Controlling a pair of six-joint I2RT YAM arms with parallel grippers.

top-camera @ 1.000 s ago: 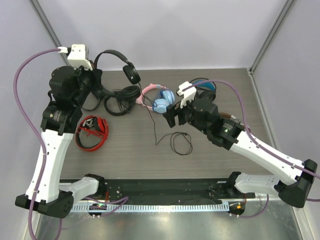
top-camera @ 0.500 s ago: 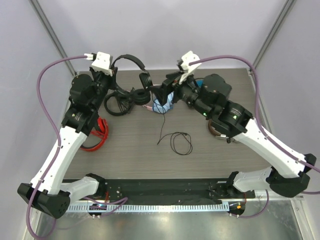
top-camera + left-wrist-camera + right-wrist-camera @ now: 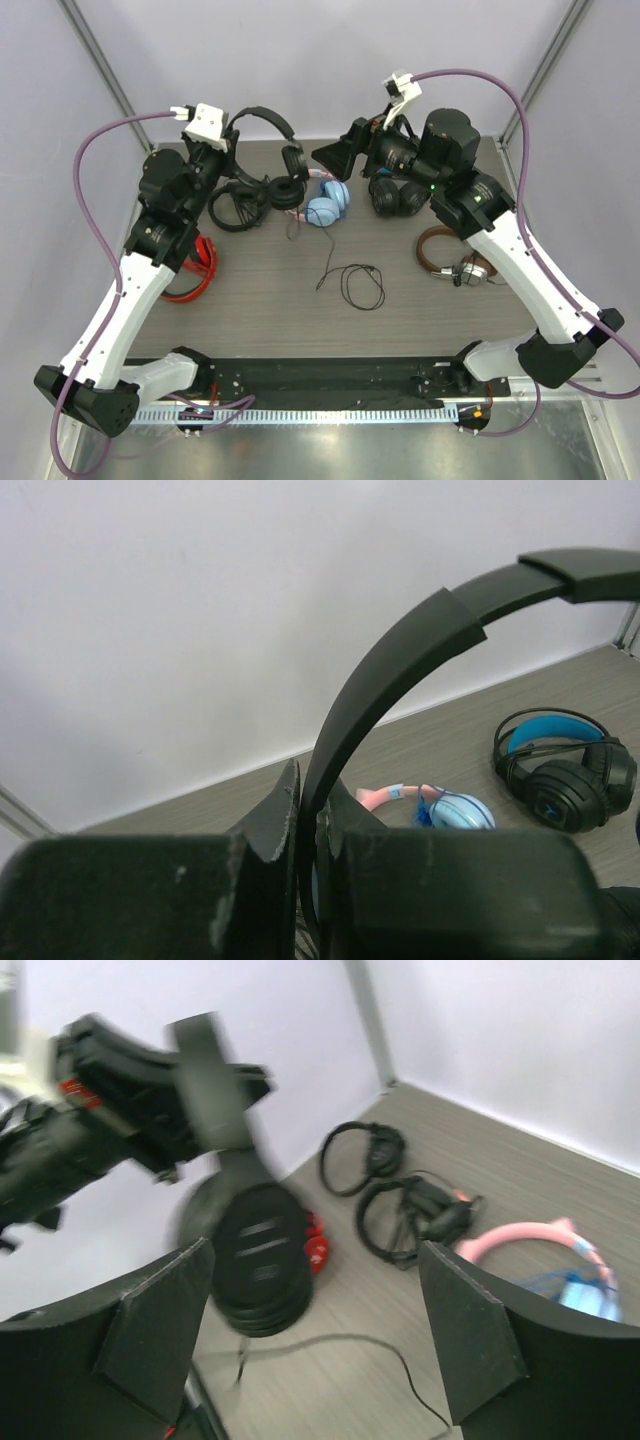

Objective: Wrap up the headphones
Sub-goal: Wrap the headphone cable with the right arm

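Two arms lean over the far half of the bench [image 3: 260, 300] in the overhead view. The left tool [image 3: 232, 150] is raised near the back wall. The headphones [image 3: 262, 122] hang from it clear of the bench, with the thin headband arched upward and one round earcup at its right end. The right tool [image 3: 335, 158] points at that earcup from the right, near it but apart, its jaws spread with nothing between them. A thin black cable [image 3: 360, 285] lies in a loose loop nearer the arm bases. Below the raised set lie other black headsets [image 3: 240, 208]. A pink-and-blue pair [image 3: 325, 205] sits just right of them, a bulky black pair [image 3: 398, 197] further right, a brown pair [image 3: 448, 258] toward the right edge, and a red pair [image 3: 190, 268] beside the left arm.

From the left wrist, the left tool [image 3: 308, 805] is pinched together on the headband of the headphones [image 3: 400, 650], which curves up and to the right. Beyond it the pink-and-blue pair [image 3: 440, 805] and the bulky black pair [image 3: 565, 770], blue inside its band, rest on the bench [image 3: 450, 735].

From the right wrist the picture is blurred. The right tool [image 3: 315, 1260] is empty, its fingers [image 3: 155, 1345] far apart at the lower corners. An earcup of the headphones [image 3: 258, 1260] hangs beyond them. The cable [image 3: 330, 1342] trails over the bench [image 3: 520, 1170], and the other black headsets [image 3: 400, 1205] and the pink-and-blue pair [image 3: 530, 1240] lie farther off.
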